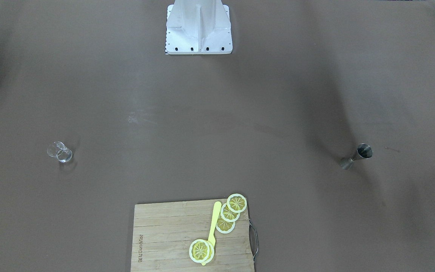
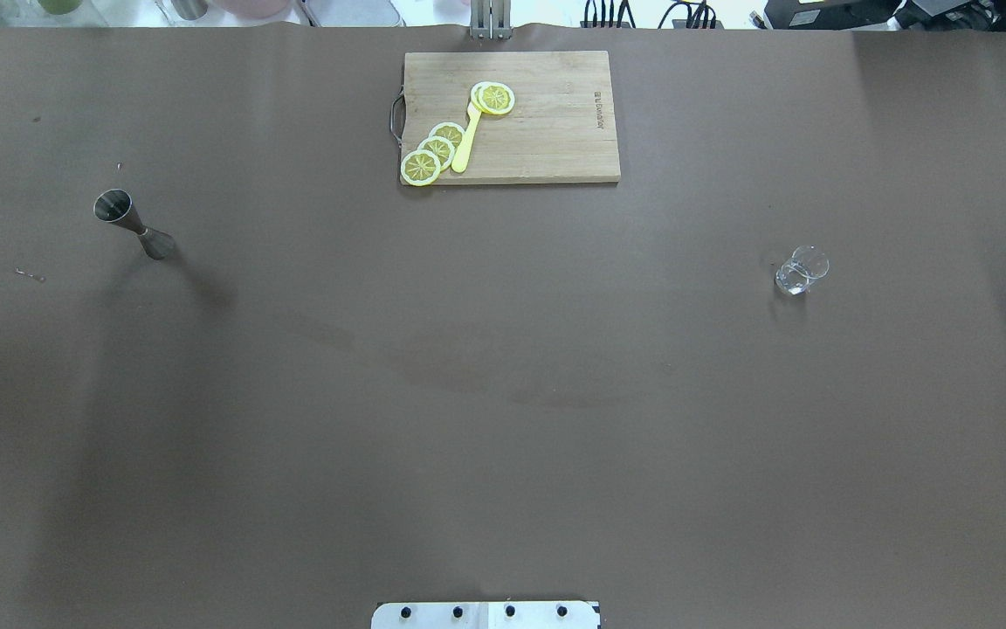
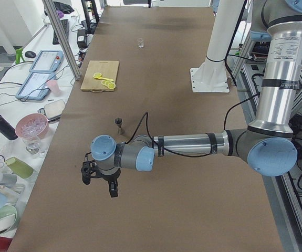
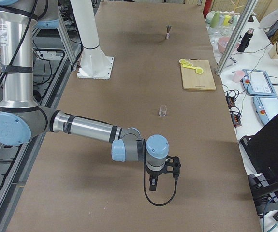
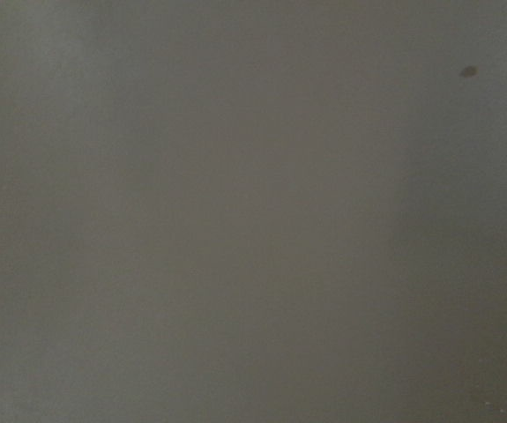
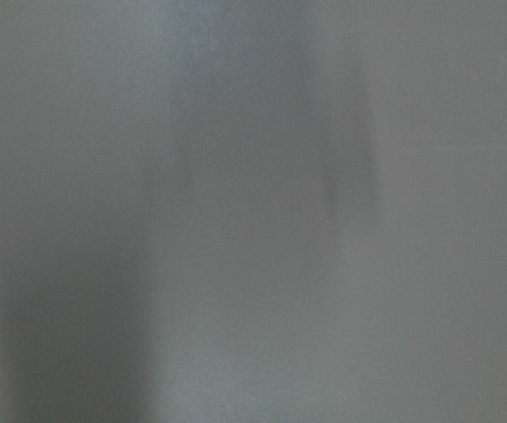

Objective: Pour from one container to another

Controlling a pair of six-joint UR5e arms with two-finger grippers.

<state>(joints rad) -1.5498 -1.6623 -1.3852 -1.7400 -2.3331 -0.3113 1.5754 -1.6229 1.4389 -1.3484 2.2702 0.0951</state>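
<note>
One steel jigger [image 2: 132, 224] stands upright, long axis vertical, on the left of the table [image 2: 503, 393]. One clear glass [image 2: 801, 269] stands well apart on the right. The left gripper [image 3: 99, 176] hangs further left than the jigger and is the nearer to it. The right gripper [image 4: 164, 168] hangs right of the glass. Whether either is spread or pressed together cannot be told.

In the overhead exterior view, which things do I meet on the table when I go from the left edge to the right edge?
metal jigger → wooden cutting board → small glass
</note>
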